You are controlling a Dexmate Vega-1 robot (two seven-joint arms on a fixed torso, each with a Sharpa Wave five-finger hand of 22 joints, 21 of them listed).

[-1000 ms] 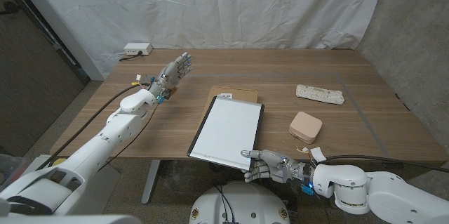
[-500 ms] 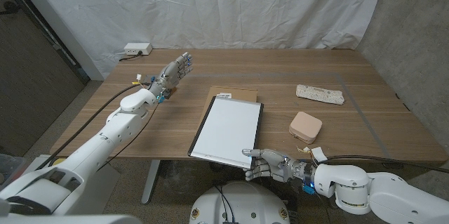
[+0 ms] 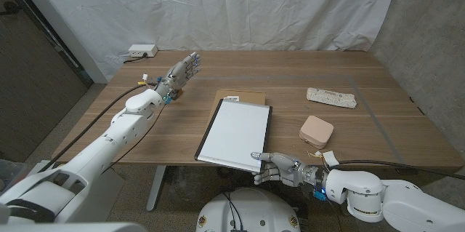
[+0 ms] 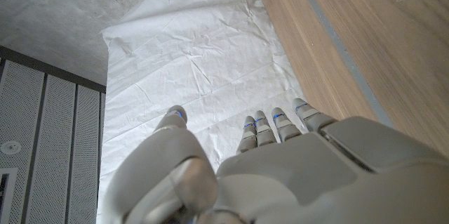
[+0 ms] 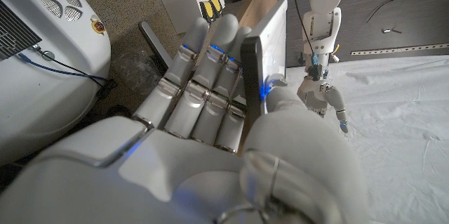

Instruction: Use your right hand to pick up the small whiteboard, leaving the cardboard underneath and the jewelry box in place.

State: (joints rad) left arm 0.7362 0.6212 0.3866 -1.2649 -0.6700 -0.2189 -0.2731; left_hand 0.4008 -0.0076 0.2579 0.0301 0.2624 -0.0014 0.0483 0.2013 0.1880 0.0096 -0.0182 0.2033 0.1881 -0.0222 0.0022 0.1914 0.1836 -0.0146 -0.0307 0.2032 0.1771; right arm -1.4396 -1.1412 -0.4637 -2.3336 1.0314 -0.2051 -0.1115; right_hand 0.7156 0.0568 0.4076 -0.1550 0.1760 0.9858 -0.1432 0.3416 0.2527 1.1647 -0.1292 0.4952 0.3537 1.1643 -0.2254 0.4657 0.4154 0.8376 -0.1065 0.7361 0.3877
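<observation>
White flat whiteboard (image 3: pixel 236 133) edge pinched by right robot hand (image 3: pixel 276 169).

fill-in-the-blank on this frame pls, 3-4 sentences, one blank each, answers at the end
1. The right hand grips the near edge of the small ____.
2. The cardboard shows past the whiteboard's ____ edge.
3. The jewelry box sits on the table to the robot's ____ of the whiteboard.
4. The left hand holds ____, fingers apart.

Missing words: whiteboard; far; right; nothing
</observation>
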